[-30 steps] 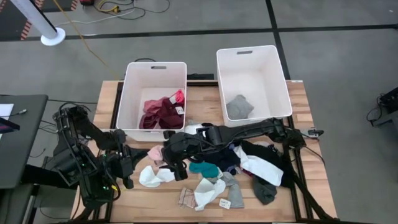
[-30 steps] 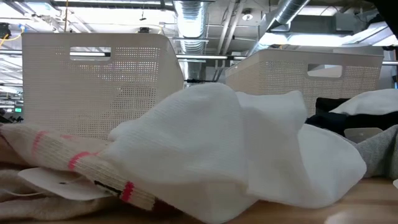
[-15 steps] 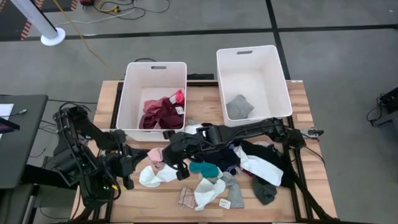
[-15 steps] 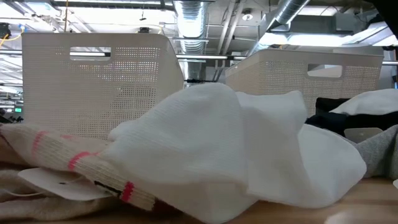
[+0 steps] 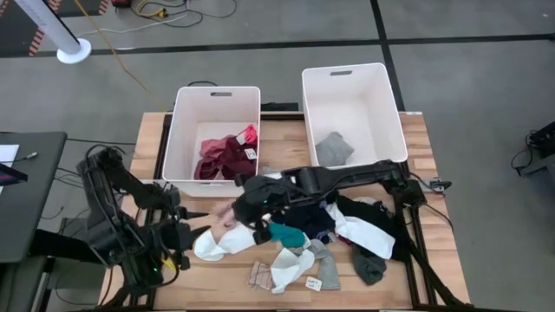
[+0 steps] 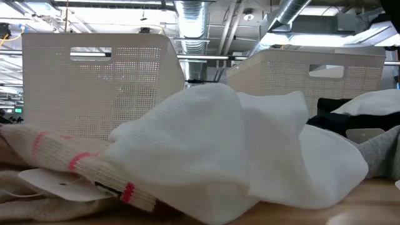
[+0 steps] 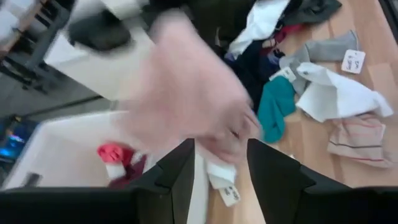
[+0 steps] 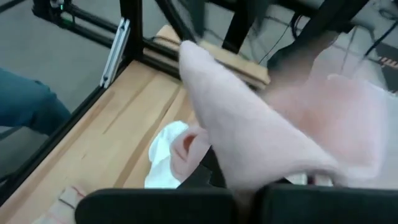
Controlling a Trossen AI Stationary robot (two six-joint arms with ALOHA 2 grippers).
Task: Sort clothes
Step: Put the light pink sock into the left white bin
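Note:
My right gripper [image 5: 243,211] hangs over the table's middle, shut on a pale pink garment [image 8: 267,137], which also shows in the high view [image 5: 225,217]. My left gripper [image 7: 221,180] is open at the near left [image 5: 182,236], with the pink garment [image 7: 186,93] just ahead of its fingers and apart from them. More clothes lie loose on the table: a white piece [image 5: 217,245], a teal one [image 5: 284,232], dark ones [image 5: 347,212] and a striped sock [image 5: 260,276]. The low view shows a white garment [image 6: 237,144] and the striped sock [image 6: 69,159]. My right gripper pinches the pink garment between its two shut fingers [image 8: 186,208]; the cloth bulges over the fingertips and hides which part [image 8: 249,177] they have. The fingers slant down from the table's right side. The garment hangs lifted above the white piece [image 8: 165,152] on the table.
Two white bins stand at the table's far edge. The left bin [image 5: 178,139] holds maroon and pink clothes [image 5: 227,154]; the right bin [image 5: 395,113] holds a grey garment [image 5: 333,149]. Bare wood shows at the near left [image 5: 199,277].
My left gripper has let go of the pink garment and drawn back toward the table's near left, sinking a little. My right gripper has taken hold of that garment and carried it slightly up and toward the right.

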